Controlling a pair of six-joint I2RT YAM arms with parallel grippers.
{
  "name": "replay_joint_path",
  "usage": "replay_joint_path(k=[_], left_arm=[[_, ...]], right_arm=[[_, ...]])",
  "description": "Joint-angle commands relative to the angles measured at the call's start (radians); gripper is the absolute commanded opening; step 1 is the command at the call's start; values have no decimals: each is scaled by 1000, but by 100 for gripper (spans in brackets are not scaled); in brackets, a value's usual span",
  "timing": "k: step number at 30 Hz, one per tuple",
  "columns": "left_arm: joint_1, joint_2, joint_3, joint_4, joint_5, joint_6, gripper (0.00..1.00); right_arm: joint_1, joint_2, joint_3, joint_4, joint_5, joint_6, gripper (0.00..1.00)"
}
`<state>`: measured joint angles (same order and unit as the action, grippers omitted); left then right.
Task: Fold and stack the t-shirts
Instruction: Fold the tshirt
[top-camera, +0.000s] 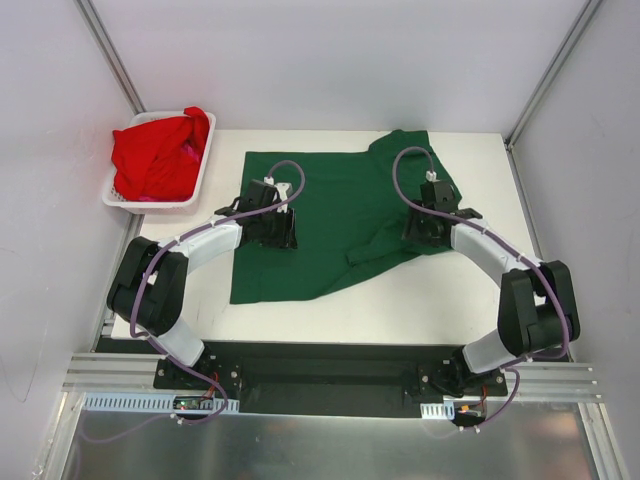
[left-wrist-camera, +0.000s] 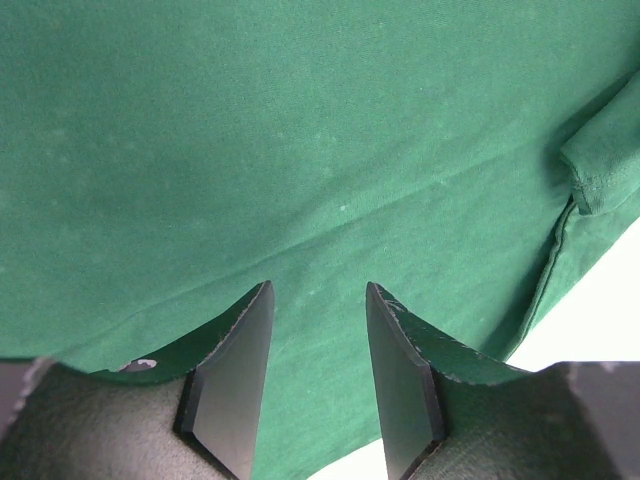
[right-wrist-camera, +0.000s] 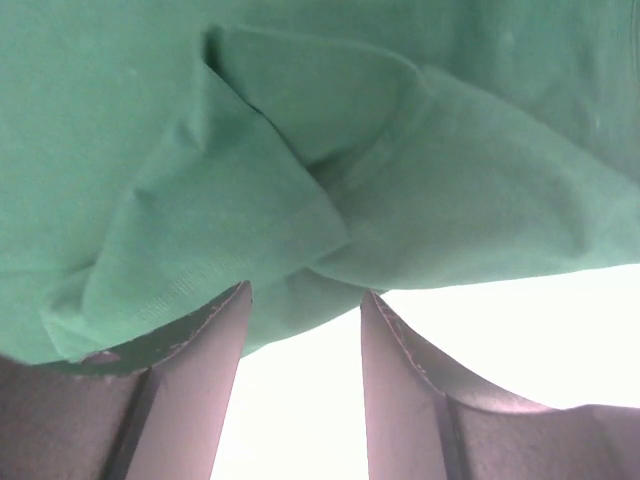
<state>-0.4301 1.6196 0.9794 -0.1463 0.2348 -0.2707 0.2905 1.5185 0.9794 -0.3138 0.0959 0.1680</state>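
On the table (top-camera: 400, 300), mid-area, the left tool (left-wrist-camera: 318, 290) is sitting just over the green t-shirt (top-camera: 330, 215), jaws standing apart w/ a clear gap and nothing pinched btwn them. Only flat green cloth is showing in that gap. Whether the tips are pressing on the fabric, can't tell.

The right tool (right-wrist-camera: 305, 292) is also spread, gripping nothing. It's hanging at the shirt's right-hand edge, so bare white table is showing btwn its jaws while a folded-over flap of cloth is lying just ahead of the tips.

The green t-shirt is lying spread across the table's centre, btwn the two arms. Its left part is lying mostly flat and smooth. Its right part is bunching, w/ overlapping layers and a crease running toward the near edge. In the left wrist view a rolled sleeve (left-wrist-camera: 600, 160) w/ a stitched hem is curling at the right.

The red t-shirts (top-camera: 155, 155) are heaping, crumpled, in the white slotted basket (top-camera: 150, 203) at the table's far-left corner, well apart from both tools.

Materials: the shirts are soft matte knit. The left tool's fingers (left-wrist-camera: 235, 380) are dark, flat and wedge-shaped, tapering to the tips. The table top is smooth and white, and the basket is looking like rigid plastic.
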Motion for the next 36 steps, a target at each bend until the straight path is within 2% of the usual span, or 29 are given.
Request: replay_joint_path(k=[1,18,29,36], left_arm=[[7,-21,27,1,24,14,43],[8,-35,18,-2,0,14,44],[8,-36,18,-2,-3,16,43],[11,-35,21,-3,-5,16,43]], right_arm=[[-34,-61,-41,35,-74,34,51],[-143,11,-73,131,-249,30,52],[-152,72,-62,156,-320,25,51],[-152,77,-61,159,-326,18,47]])
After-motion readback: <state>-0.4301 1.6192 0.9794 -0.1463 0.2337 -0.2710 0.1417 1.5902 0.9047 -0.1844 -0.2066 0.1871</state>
